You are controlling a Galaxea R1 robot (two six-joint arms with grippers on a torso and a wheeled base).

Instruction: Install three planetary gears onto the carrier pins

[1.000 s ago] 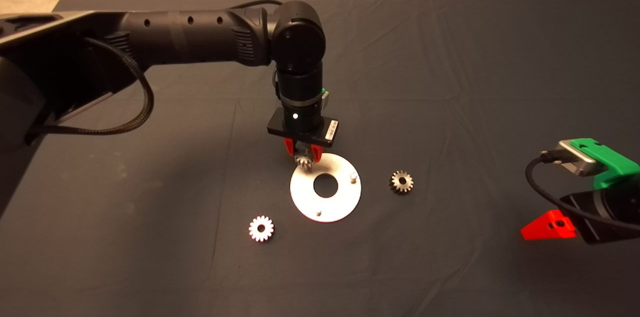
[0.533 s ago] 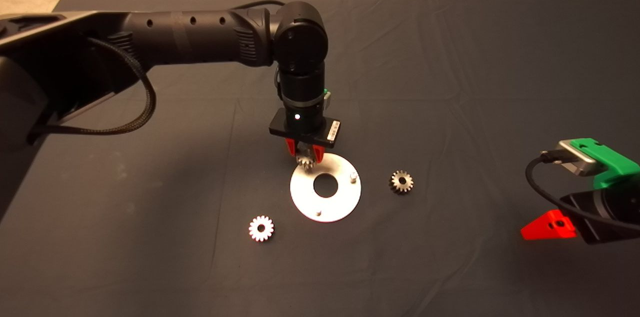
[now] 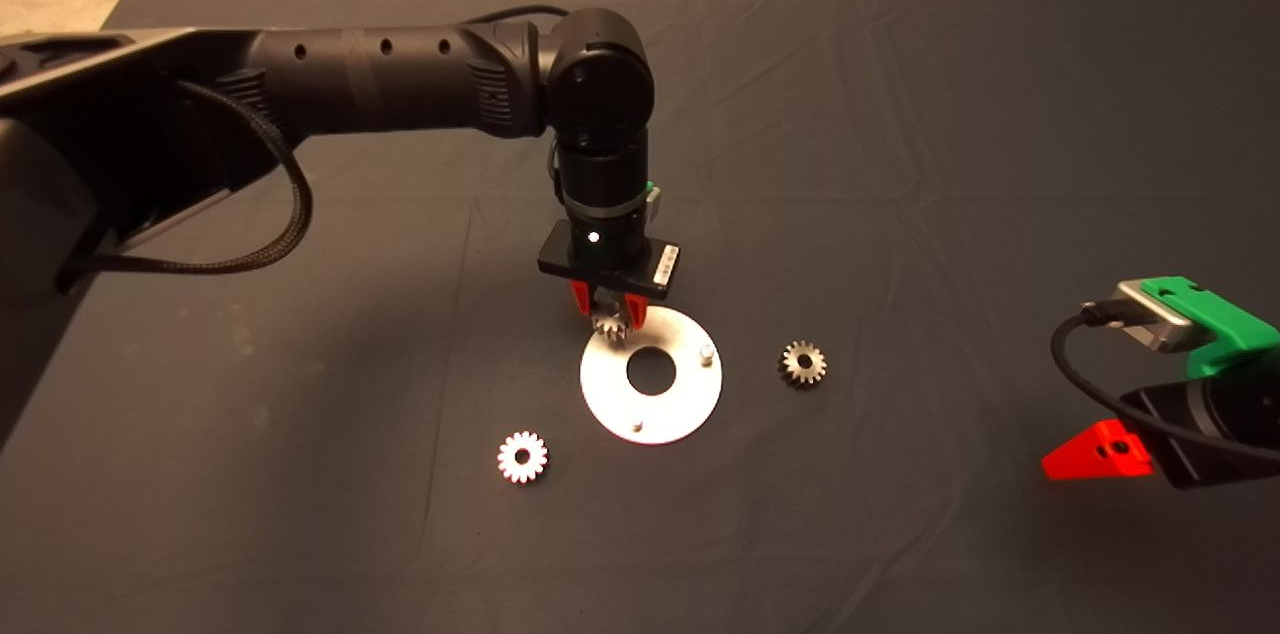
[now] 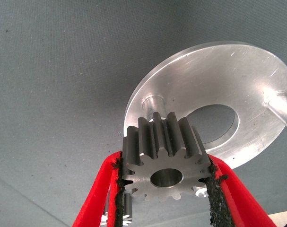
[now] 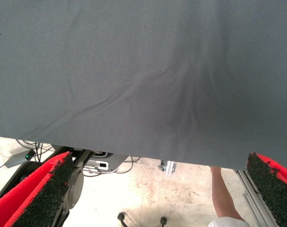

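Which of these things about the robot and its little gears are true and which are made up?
1. The left hand is pinching a gear between its red fingers. True.
2. All three gears already sit on the white disc. False: two lie on the dark mat, one to the disc's left and one to its right.
3. The held gear is over the disc's edge, near a pin. True.
4. The right hand is carrying a gear too. False: it is open and empty, waiting at the mat's right side.
5. The disc has a big round hole in its middle. True.
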